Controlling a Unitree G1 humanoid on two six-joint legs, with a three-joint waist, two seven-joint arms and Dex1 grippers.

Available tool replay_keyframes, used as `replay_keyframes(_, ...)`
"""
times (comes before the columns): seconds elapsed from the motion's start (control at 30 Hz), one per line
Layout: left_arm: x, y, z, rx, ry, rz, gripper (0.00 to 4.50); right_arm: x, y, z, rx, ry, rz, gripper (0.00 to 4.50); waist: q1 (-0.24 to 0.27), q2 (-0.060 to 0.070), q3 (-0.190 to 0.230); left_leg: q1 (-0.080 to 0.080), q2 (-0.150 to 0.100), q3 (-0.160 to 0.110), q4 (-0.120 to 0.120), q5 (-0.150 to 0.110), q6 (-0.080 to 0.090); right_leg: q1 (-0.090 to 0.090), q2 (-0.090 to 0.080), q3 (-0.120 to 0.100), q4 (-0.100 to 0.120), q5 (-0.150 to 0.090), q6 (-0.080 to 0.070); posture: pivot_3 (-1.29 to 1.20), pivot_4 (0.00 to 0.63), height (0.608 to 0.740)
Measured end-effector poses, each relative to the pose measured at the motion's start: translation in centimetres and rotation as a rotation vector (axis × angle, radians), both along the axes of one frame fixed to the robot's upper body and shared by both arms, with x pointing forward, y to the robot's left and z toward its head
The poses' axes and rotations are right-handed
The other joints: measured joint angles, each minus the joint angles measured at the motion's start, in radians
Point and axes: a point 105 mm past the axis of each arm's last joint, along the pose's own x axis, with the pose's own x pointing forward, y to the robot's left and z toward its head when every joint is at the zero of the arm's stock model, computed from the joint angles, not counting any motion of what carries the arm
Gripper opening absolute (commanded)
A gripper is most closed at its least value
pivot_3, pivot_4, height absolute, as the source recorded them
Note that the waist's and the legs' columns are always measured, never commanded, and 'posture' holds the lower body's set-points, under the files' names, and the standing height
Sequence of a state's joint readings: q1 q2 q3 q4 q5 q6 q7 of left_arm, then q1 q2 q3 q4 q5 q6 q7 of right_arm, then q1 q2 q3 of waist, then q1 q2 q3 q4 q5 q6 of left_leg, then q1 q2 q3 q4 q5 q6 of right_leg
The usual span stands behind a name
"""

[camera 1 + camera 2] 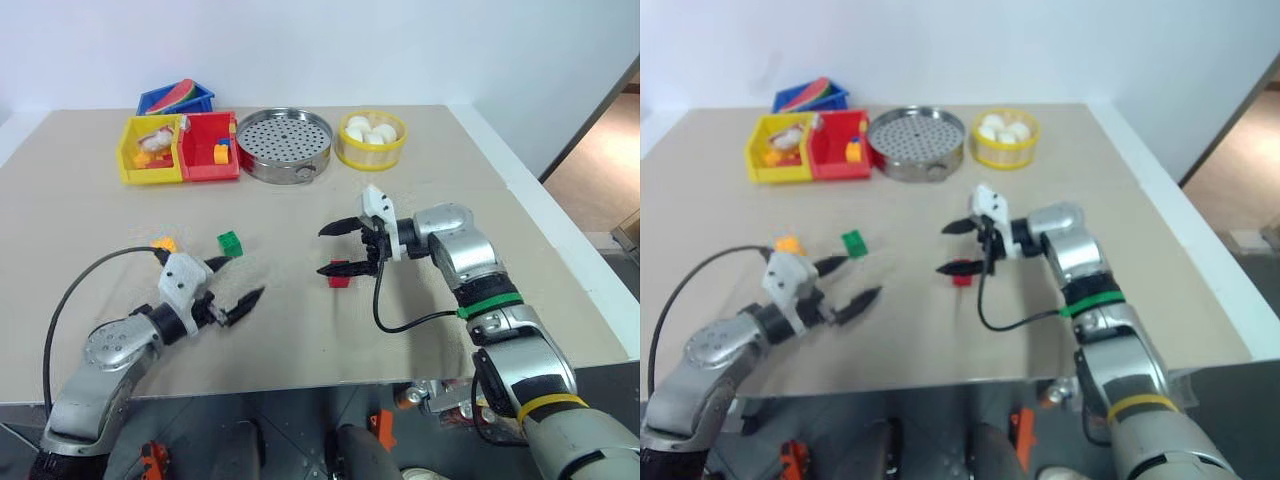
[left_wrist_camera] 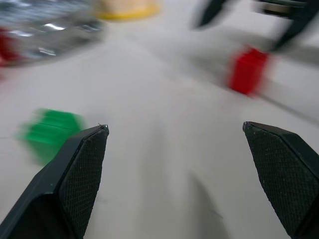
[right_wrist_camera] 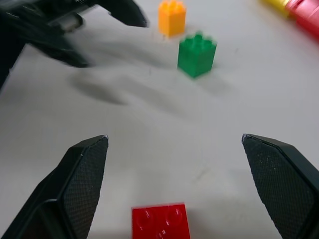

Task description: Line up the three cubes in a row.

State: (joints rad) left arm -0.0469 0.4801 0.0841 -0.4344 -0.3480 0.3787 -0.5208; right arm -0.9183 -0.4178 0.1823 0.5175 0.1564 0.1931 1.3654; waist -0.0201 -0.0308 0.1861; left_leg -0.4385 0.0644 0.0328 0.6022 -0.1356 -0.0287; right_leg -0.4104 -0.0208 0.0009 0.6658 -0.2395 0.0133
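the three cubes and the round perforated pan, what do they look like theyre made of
The red cube, green cube and orange cube look like moulded plastic: solid bright colour, slight gloss, studs on top. The round perforated pan looks like stainless steel: silvery, reflective wall, evenly punched holes.

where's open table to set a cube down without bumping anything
Widest bare patch: the table in front of the red cube, between the two arms. Also bare: right of the right tool, below the yellow bowl. Crowded: the back edge with bins and steel steamer tray, and the middle, where green cube, red cube and left tool sit.
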Motion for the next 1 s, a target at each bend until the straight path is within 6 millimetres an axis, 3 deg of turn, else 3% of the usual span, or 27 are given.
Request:
replay_keyframes(0.2, 0.9, 0.4, 0.4, -0.002, -0.020, 0.049, 4.50, -1.0, 0.2, 1.2, 0.029, -0.036, -0.017, 4.46, 0.000, 0.000, 0.000, 0.000, 0.000, 0.000, 0.000, 0.000, 0.000, -0.001, 0.001, 0.001, 0.000, 0.000, 0.000, 0.00, 0.150, 0.740)
replay_keyframes(0.4, 2.3, 3.4, 1.5, 0.121, 0.019, -0.028, 4.50, -1.7, 0.3, 3.1, 0.070, -0.101, -0.012, 4.46, -0.001, 0.000, 0.000, 0.000, 0.001, -0.001, 0.000, 0.000, 0.000, -0.002, 0.003, 0.000, 0.000, 0.000, -0.002, 0.00, 0.150, 0.740)
replay_keyframes(0.57, 3.9, 4.7, 2.7, 0.168, 0.096, -0.123, 4.50, -2.1, 0.2, 3.1, 0.088, -0.121, 0.006, 4.46, 0.000, 0.000, 0.000, -0.002, 0.000, 0.000, 0.000, 0.000, 0.000, -0.002, 0.002, 0.000, 0.000, -0.001, 0.000, 0.00, 0.150, 0.740)
replay_keyframes(0.73, 5.8, 4.3, 3.3, 0.203, 0.149, -0.200, 4.50, -2.2, 0.2, 2.9, 0.097, -0.138, 0.003, 4.46, 0.000, 0.000, 0.000, -0.003, 0.000, 0.000, 0.000, 0.000, 0.000, -0.003, 0.002, 0.001, 0.000, -0.001, 0.001, 0.00, 0.150, 0.740)
replay_keyframes(1.0, 7.8, 3.8, 1.8, 0.254, 0.249, -0.252, 4.50, -1.9, -0.2, 2.6, 0.096, -0.170, -0.032, 4.46, -0.002, 0.000, 0.000, -0.006, 0.000, 0.000, -0.001, 0.000, 0.000, -0.008, 0.004, 0.003, 0.003, -0.002, 0.002, 0.00, 0.150, 0.740)
